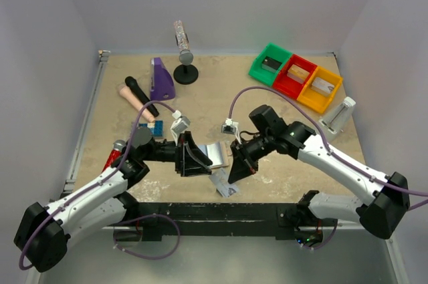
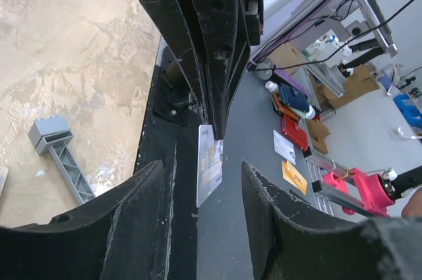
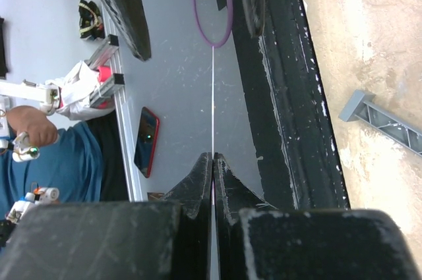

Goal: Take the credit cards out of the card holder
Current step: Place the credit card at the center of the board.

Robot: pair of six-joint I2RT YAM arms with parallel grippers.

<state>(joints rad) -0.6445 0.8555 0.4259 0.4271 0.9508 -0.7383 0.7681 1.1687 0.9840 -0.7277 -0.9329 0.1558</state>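
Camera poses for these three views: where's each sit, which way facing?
Top external: above and behind the left arm and right arm, both in view, looking down on the table.
Left wrist: faces the near table edge past its open left gripper; right gripper ahead.
Right wrist: looks along its shut fingers at that edge.
Shared by both wrists: credit card, grey bar tool.

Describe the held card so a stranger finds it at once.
On the table, find the black rail along the near edge; just beyond its middle hangs a small pale grey card with dark marks. It is pinched in the right pincer, clear of the table and skewed.
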